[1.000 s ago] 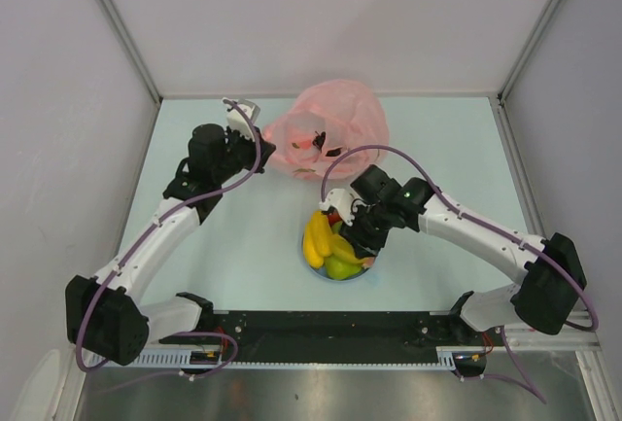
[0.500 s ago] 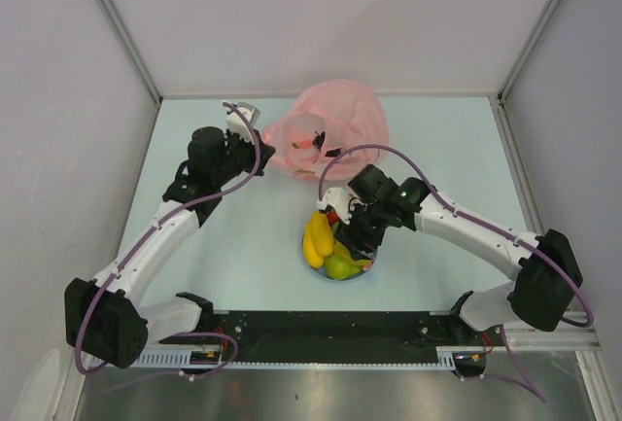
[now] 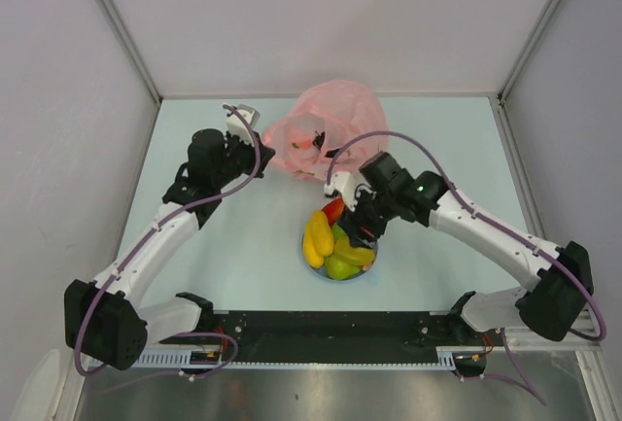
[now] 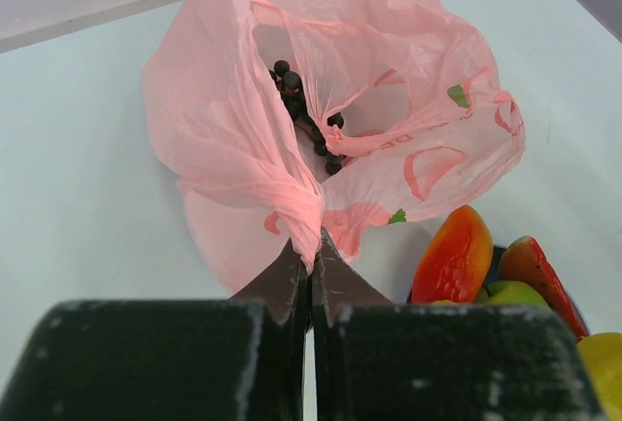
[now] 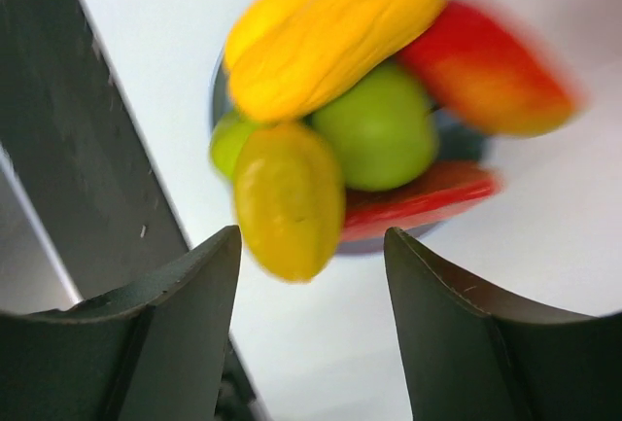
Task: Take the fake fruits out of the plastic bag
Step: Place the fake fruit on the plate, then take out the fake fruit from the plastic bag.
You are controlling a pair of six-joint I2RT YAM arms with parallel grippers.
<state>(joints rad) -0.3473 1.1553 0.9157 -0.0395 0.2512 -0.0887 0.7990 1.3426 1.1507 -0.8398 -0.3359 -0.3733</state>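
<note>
A pale green counter [image 3: 437, 149] is enclosed by plain grey-white walls [image 3: 321, 22]. A thin, crinkly translucent pink plastic bag [image 3: 335, 127] is seen lying at the far middle. Glossy yellow, green and red plastic fruits [image 3: 335, 246] are piled on a round blue plate [image 3: 317, 272] nearer the arm bases. The left wrist view shows a dark purple grape bunch [image 4: 306, 120] inside the bag, whose twisted edge is pinched by the closed left end effector [image 4: 309, 280]. In the right wrist view, the right end effector [image 5: 311, 246] is seen spread wide above the plate, holding nothing.

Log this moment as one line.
left gripper shut on plastic bag | right gripper open above fake fruits | grapes in plastic bag
</note>
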